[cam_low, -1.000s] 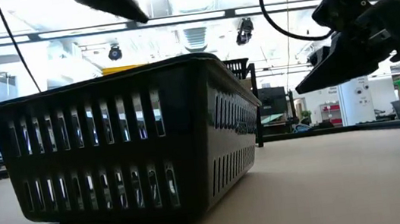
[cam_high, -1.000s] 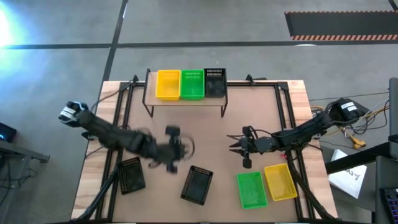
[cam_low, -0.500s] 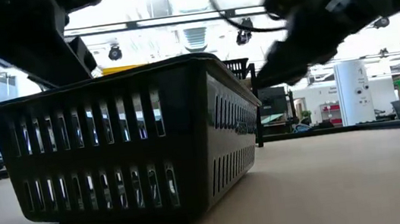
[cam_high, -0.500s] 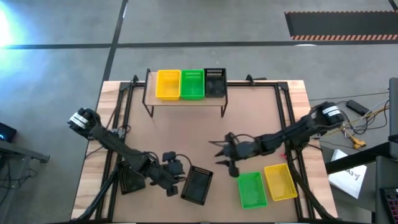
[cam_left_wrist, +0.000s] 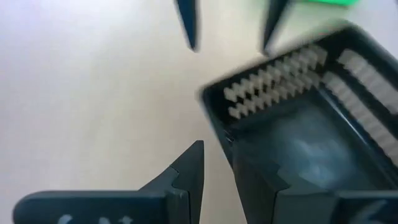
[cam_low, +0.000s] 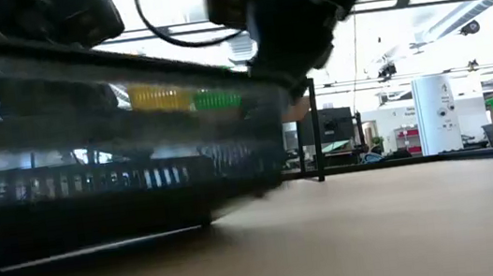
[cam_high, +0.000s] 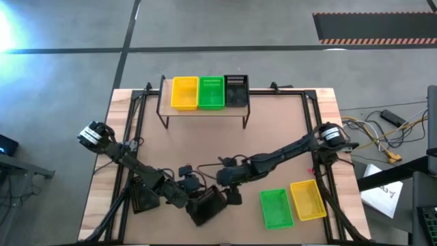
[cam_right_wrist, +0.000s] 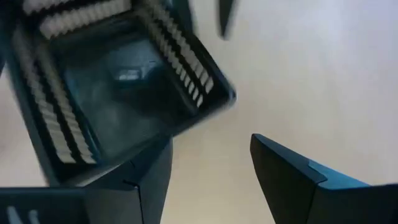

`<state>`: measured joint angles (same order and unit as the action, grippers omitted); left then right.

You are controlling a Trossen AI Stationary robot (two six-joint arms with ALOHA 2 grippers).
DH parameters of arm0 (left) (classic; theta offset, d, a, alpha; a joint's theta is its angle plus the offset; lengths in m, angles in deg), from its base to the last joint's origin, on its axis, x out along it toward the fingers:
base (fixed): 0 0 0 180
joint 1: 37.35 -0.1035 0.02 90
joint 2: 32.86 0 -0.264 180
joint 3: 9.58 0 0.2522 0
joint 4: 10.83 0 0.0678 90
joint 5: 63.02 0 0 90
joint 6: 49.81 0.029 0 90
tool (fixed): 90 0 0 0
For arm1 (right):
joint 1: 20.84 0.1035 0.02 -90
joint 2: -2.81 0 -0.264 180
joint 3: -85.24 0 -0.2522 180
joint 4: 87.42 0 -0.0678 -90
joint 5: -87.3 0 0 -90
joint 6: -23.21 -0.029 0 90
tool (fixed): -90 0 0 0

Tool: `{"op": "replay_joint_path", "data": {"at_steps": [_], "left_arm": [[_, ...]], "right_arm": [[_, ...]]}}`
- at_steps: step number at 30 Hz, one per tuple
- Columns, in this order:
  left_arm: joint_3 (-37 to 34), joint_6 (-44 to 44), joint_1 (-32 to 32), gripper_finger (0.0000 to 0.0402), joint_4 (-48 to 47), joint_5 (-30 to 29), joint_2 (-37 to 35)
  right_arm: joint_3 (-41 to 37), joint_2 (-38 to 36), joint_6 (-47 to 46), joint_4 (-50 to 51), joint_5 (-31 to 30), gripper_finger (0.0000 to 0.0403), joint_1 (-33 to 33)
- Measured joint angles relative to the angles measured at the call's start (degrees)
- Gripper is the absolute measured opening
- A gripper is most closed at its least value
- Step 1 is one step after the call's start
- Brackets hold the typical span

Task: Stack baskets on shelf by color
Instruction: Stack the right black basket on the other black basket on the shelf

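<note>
- Grey concrete floor surrounds your brown table (cam_high: 273, 130), and the low view looks past it into a bright workshop.
- At the table's far edge you have the shelf (cam_high: 203, 110), a light plank on thin black legs, carrying three baskets in a row: a yellow basket (cam_high: 184, 92), a green basket (cam_high: 211, 92) and a black basket (cam_high: 236, 90), each touching its neighbour.
- Near the front edge, about midway along it, sits the black mesh basket (cam_high: 207, 205) both arms are working on; in the low view it fills the left half and looks tilted and blurred.
- Your left gripper (cam_high: 186, 192) is at that basket's left rim. In the left wrist view its fingers (cam_left_wrist: 189, 168) stand apart, one outside the basket wall and the other inside, straddling the rim; you cannot tell whether they pinch it yet.
- Your right gripper (cam_high: 231, 183) reaches in from the right side to the basket's far right rim. In the right wrist view its fingers (cam_right_wrist: 292, 177) are apart, one over the basket's corner and one over bare table.
- Another black basket (cam_high: 142, 195) lies close to the front left corner, partly under the left arm.
- Toward the front right corner you have a second green basket (cam_high: 276, 208) and a second yellow basket (cam_high: 307, 199) side by side, touching or nearly so.
</note>
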<state>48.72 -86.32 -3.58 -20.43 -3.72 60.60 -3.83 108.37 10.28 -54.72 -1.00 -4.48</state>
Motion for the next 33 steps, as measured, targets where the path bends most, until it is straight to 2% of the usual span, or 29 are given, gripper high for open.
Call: {"op": "replay_joint_path", "data": {"at_steps": [5,11,15,19,24,29,33], "left_arm": [[0.31,4.77,-0.01,0.0067,1.97,-6.85,0.01],[0.55,11.18,-0.03,0.0067,2.73,-15.17,-0.74],[0.94,11.87,0.07,0.0067,2.49,-16.36,-4.46],[0.96,11.93,2.73,0.0067,-0.91,-16.34,-8.99],[0.96,11.37,7.09,0.0067,-3.58,-16.37,-13.04],[0.76,11.26,9.2,0.0067,-3.58,-19.23,-13.01],[0.04,10.0,9.05,0.0067,-4.07,-19.69,-12.18]], "right_arm": [[5.9,4.22,2.64,4.99,0.28,0.0203,0.62],[6.32,5.31,16.02,5.18,-0.03,0.0192,2.04],[6.25,2.22,29.63,5.91,-0.15,0.0185,3.15],[6.19,0.9,44.49,7.22,0.6,0.0177,4.52],[6.12,2.18,63.62,6.61,9.19,0.016,4.51],[6.1,4.97,69.44,1.75,10.4,0.0135,4.52],[6.08,6.1,70.12,0.05,10.45,0.0116,4.52]]}}
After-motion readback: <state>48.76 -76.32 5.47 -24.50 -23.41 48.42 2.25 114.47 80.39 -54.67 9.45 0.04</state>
